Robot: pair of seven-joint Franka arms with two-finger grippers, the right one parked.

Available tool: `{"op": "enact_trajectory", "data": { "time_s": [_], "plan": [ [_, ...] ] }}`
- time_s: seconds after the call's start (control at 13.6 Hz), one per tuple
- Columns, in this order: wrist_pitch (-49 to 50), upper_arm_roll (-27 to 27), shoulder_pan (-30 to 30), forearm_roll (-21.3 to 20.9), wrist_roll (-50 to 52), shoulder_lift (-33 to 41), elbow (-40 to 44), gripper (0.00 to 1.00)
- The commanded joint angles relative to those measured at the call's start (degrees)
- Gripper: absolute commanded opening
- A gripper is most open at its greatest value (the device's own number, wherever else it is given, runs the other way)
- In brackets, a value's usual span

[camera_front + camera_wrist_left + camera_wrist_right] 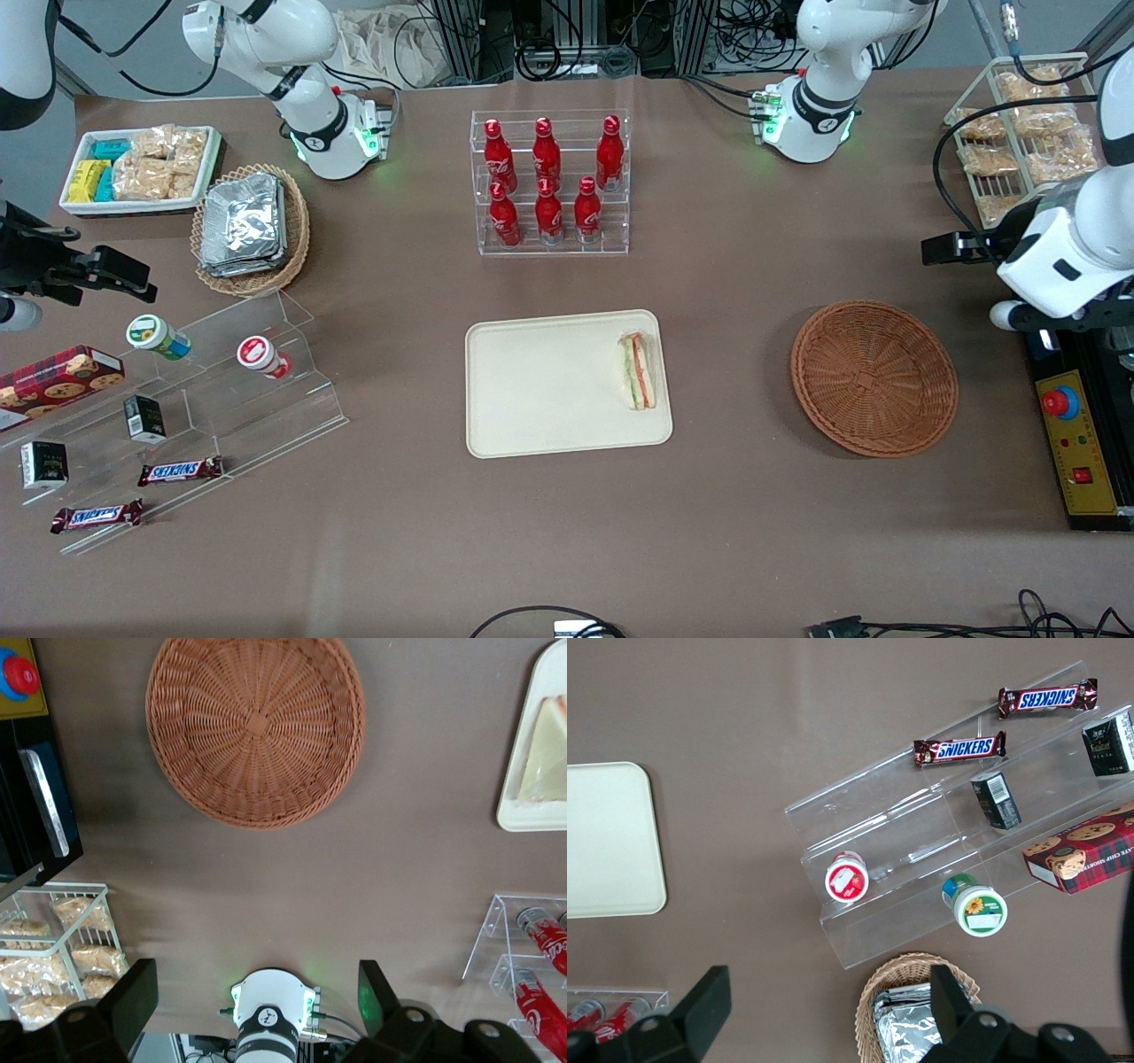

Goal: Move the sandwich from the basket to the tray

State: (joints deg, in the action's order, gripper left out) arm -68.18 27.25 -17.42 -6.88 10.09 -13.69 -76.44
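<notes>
The brown table (726, 532) carries everything here. The cream tray (549, 390) lies flat near its middle, nearer the front camera than the clear rack (551, 244) holding six red bottles (547, 151). The sandwich (640, 370) rests on the tray, just inside the short edge that faces the working arm's end of the table, with its orange and green filling layers showing along its length; in the wrist view only a pale corner of the sandwich (547, 749) and the tray's rim (523, 819) appear. The reddish-brown woven basket (873, 378) sits well apart from the tray, toward the working arm's end of the table, and its bowl holds nothing, as the wrist view of the basket (255, 726) confirms. The hand (257, 1005) hangs high above the table, near the working arm's end and beside the basket, with its two dark fingers (376, 997) spread wide and gripping nothing. A white wire rack (1019, 124) with tan snack bags stands farther from the front camera than the basket. Toward the parked arm's end lie a lighter wicker basket (297, 235) with foil packets, a white tray (133, 206) of yellow, teal and tan snacks, and a clear stepped stand (266, 390) with two small cups (262, 356), dark boxes and two chocolate bars (180, 470).
</notes>
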Motion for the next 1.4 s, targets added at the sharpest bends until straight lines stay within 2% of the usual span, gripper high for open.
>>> {"op": "enact_trajectory", "data": {
  "time_s": [0.0, 0.22, 0.44, 0.59, 0.88, 1.18, 1.32],
  "plan": [
    [-1.07, -0.18, -0.42, 0.11, -0.95, 5.07, -6.52, 1.00],
    [-3.09, -2.71, 1.50, 0.19, -1.04, 7.27, -8.90, 1.00],
    [-3.36, -13.78, 11.94, 1.16, -0.95, 7.97, -8.90, 1.00],
    [-4.23, -17.31, 15.21, 1.34, -1.04, 8.76, -9.69, 1.00],
    [-12.92, -17.76, 15.57, 1.42, -0.95, 15.08, -18.73, 1.00],
    [-17.59, -24.43, 19.34, 5.72, -0.95, 15.88, -19.80, 1.00],
    [-20.22, -24.97, 19.26, 6.96, -0.95, 15.88, -19.89, 1.00]
  ]
}}
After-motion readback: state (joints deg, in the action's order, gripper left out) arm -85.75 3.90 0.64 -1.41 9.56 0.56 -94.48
